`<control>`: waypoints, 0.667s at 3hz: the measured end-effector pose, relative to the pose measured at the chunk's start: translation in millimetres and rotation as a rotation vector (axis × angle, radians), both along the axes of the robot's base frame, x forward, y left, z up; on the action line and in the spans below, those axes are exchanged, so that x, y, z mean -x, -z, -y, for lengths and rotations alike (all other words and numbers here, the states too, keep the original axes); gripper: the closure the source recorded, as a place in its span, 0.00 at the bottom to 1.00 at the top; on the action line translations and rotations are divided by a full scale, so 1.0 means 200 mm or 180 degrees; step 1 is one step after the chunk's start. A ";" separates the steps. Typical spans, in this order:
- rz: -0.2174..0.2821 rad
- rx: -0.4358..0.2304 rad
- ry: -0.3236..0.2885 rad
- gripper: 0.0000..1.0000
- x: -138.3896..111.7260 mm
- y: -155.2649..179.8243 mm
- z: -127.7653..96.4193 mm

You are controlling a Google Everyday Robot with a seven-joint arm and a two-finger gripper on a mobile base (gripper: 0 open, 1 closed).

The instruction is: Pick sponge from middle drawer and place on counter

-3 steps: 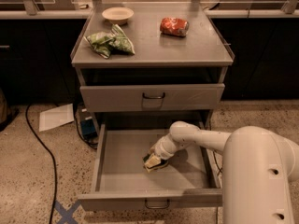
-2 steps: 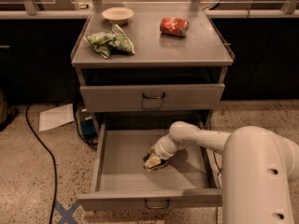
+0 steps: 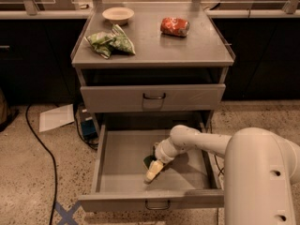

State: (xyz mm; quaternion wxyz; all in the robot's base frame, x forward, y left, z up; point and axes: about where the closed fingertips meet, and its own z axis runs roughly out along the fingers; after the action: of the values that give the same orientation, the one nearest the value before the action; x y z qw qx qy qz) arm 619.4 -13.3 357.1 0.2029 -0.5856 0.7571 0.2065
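The pale cream two-finger end effector (image 3: pixel 153 170) sits low inside the wide shallow grey metal middle drawer (image 3: pixel 121 168), which is pulled open in the lower centre of the frame. It points down and toward the lower left, at or just above the drawer floor. It is spread wide, not pressed together; whether it is pinching anything cannot be told. The small dark green sponge (image 3: pixel 149 161) lies on the drawer floor right against it, on its upper-left side, with only a dark sliver showing.

The rounded white arm (image 3: pixel 201 142) runs from there to the bulky white robot body (image 3: pixel 262 177) in the lower right corner.

Above, a closed grey drawer front with a dark wire handle (image 3: pixel 152 97) sits under the broad flat grey metal worktop (image 3: pixel 154 50). The worktop carries light-green patterned snack bags (image 3: pixel 110 41) at the left, a small pale bowl (image 3: pixel 118 15) behind them and a crumpled red packet or can (image 3: pixel 175 26) at the right.

Risks, as I judge them:
- A shallow grip on the sponge's edge could slip as it lifts.
- The lifted sponge or the wrist could catch the closed drawer front overhanging the back of the open drawer.
- A careless set-down could nudge the bags or the bowl, so the bare front centre looks safest.

The wrist hides most of the sponge, its yellow layer cannot be made out, and the robot body cuts off the drawer's right front corner.
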 end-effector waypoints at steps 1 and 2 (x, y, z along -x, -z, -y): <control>-0.0097 0.0015 -0.0011 0.00 0.01 0.08 -0.01; -0.0189 0.0024 -0.0007 0.00 0.02 0.14 -0.02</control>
State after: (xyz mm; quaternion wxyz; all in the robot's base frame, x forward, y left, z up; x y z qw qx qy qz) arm 614.7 -10.2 329.6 0.1779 -0.5808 0.7629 0.2212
